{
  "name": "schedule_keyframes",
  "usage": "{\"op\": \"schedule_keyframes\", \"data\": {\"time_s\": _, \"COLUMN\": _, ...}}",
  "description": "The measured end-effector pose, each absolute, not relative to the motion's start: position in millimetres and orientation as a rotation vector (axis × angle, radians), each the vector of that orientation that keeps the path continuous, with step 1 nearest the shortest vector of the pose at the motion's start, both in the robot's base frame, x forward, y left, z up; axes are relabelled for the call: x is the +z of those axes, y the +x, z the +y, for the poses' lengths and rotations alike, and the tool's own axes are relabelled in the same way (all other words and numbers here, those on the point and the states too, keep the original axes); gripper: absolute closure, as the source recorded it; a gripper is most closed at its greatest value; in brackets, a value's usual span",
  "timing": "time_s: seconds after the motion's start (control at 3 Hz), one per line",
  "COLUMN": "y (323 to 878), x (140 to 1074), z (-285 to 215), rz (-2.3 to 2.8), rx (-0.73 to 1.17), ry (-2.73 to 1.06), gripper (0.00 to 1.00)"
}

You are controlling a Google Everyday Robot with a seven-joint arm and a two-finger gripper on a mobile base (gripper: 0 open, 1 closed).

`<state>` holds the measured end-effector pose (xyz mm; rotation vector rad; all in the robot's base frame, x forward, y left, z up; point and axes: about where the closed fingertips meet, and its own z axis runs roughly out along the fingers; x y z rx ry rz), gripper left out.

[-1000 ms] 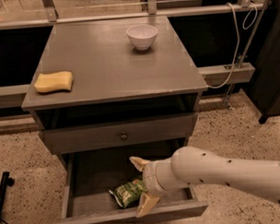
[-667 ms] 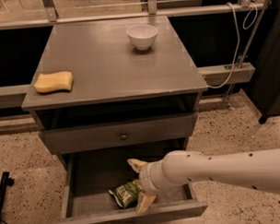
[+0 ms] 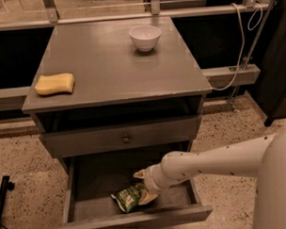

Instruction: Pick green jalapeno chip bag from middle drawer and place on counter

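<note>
— So, where's the gripper?
— Down in the open middle drawer, fingers apart, the lower one touching the chip bag lying on the drawer floor.
— And the counter?
— It holds a sponge and a bowl.

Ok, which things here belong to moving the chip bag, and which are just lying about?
Job: green jalapeno chip bag, middle drawer, counter, gripper in the drawer by the bag.
Lying about: yellow sponge, white bowl, both on the counter.
</note>
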<state>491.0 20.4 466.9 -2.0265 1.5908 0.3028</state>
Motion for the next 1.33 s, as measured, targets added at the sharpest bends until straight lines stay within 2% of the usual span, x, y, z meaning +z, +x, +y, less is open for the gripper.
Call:
{"op": "schedule_keyframes", "data": {"time_s": 0.33, "y": 495, "x": 445, "z": 18, "rz": 1.611, "rx": 0.327, "ry": -2.032, "gripper": 0.35}}
{"op": "schedule_keyframes", "data": {"time_s": 0.67, "y": 494, "x": 424, "z": 15, "rz": 1.629, "rx": 0.347, "ry": -2.062, "gripper": 0.34}}
{"op": "schedule_keyframes", "data": {"time_s": 1.0, "y": 491, "x": 411, "z": 19, "rz": 1.629, "rx": 0.385, "ry": -2.070, "gripper": 0.50}}
{"op": "schedule_keyframes", "data": {"time_s": 1.33, "y": 491, "x": 415, "z": 25, "rz": 1.602, "rx": 0.422, "ry": -2.045, "gripper": 0.73}}
